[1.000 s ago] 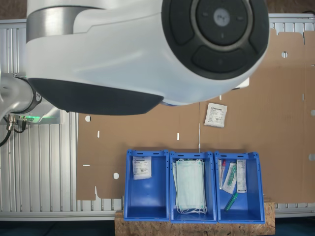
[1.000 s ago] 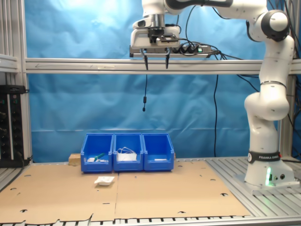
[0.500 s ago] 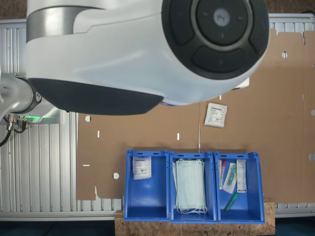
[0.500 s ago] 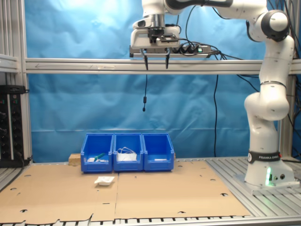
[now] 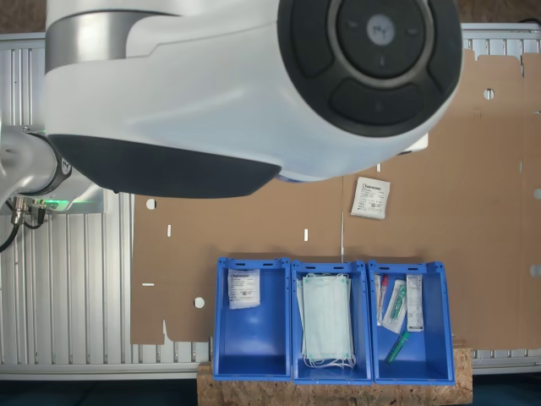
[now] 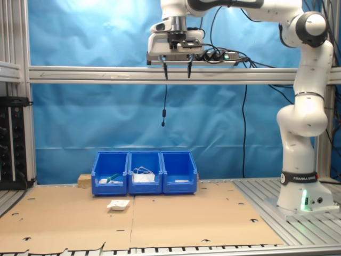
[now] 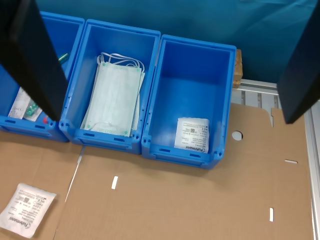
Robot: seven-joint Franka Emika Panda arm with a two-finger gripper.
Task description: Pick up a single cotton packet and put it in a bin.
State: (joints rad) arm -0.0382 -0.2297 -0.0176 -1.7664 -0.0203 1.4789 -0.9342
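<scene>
My gripper (image 6: pixel 176 71) hangs high above the table (image 6: pixel 181 216), jaws apart and empty, giving the wrist camera a wide look. 1 cotton packet (image 5: pixel 370 198) lies on the cardboard just before the 3 bins; another already sits in the end bin (image 7: pixel 192 100).

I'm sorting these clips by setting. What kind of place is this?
Most likely a robotics lab test cell: the arm stands on a slotted aluminium table covered with cardboard, a blue backdrop hangs behind, and three joined blue bins hold medical supplies.
</scene>
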